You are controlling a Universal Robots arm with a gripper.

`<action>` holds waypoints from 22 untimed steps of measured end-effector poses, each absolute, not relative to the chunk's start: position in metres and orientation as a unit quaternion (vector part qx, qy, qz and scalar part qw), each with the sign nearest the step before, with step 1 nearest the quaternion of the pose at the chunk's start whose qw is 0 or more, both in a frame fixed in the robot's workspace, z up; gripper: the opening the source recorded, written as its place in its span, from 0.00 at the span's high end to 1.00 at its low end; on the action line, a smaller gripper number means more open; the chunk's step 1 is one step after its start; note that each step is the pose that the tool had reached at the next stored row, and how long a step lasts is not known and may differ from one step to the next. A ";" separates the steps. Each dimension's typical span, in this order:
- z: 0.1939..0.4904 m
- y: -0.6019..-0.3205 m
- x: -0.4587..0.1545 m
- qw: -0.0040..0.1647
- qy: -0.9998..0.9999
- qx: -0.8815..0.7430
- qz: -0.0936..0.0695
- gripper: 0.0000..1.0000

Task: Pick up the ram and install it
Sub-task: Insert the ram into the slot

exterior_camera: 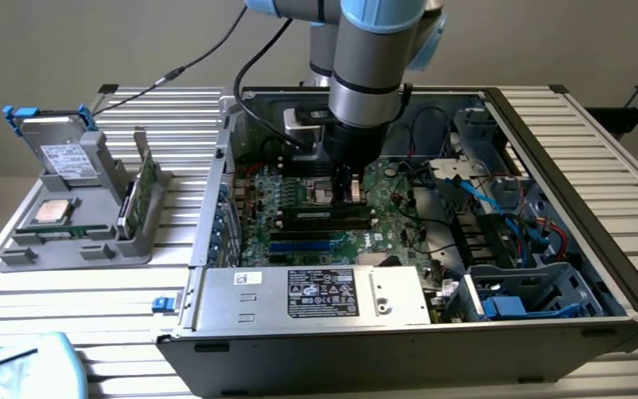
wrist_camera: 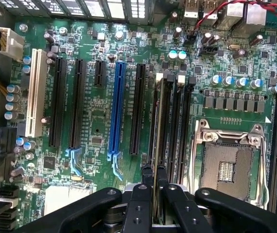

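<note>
A: Where does the ram (wrist_camera: 156, 141) lie?
B: Edge-on between the fingers (wrist_camera: 141, 199); its long axis runs along the black memory slots (wrist_camera: 178, 121), over the slot farthest from the empty processor socket (wrist_camera: 225, 167).
A: Fingers?
B: Narrow, pinching the ram's two faces; whether its lower edge touches the slot is unclear, possibly just above.

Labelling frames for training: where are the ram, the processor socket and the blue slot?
the ram (wrist_camera: 158, 145), wrist view, its long edge
the processor socket (wrist_camera: 227, 171), wrist view, its middle
the blue slot (wrist_camera: 118, 107), wrist view, mid-length
</note>
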State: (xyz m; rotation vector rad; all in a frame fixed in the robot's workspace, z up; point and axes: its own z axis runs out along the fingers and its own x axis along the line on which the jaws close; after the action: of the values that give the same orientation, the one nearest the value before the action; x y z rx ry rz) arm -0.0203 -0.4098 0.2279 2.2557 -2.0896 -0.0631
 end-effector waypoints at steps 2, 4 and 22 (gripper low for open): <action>0.227 -0.410 -0.020 0.033 -0.679 0.733 -0.021 0.86; 0.226 -0.410 -0.020 0.033 -0.679 0.733 -0.020 0.86; 0.221 -0.410 -0.020 0.034 -0.679 0.733 -0.019 0.86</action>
State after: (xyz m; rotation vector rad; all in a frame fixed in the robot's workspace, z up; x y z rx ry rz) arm -0.0202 -0.4097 0.2214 2.2539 -2.0882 -0.0594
